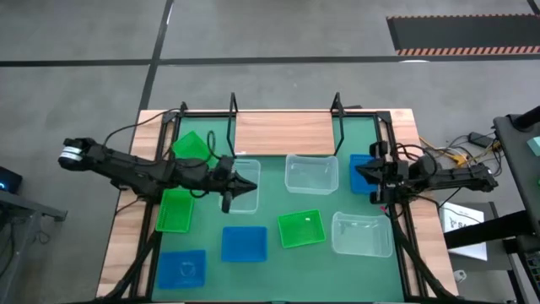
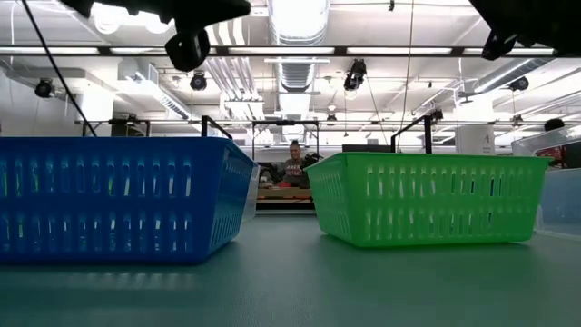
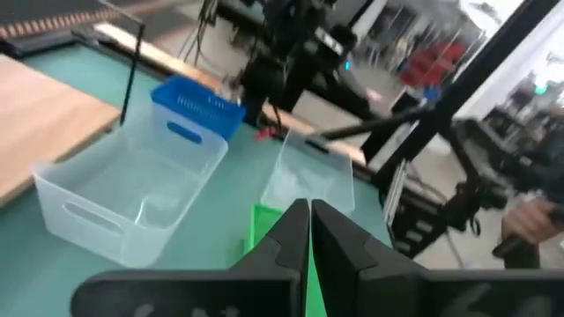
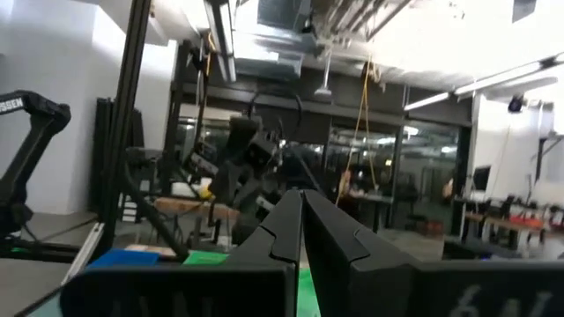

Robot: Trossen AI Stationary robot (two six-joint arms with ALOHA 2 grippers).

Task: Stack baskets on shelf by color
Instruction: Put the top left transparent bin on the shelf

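Observation:
Several baskets lie on the green mat (image 1: 270,203): green ones (image 1: 192,145) (image 1: 175,209) (image 1: 302,228), blue ones (image 1: 245,243) (image 1: 183,268) (image 1: 363,165) and clear ones (image 1: 311,173) (image 1: 361,234) (image 1: 246,198). The shelf's wooden board (image 1: 283,133) sits at the far edge between black uprights, with nothing on it. My left gripper (image 1: 251,184) (image 3: 308,220) is shut, holds nothing and hovers over the left clear basket, pointing toward the table's right. My right gripper (image 1: 359,171) (image 4: 300,211) is shut and holds nothing, raised above the blue basket at the right.
Black frame bars (image 1: 396,211) run along the mat's sides and cables trail from both arms. In the low view a blue basket (image 2: 118,195) and a green basket (image 2: 427,195) stand close to the near edge. A person (image 2: 293,163) sits far behind the table.

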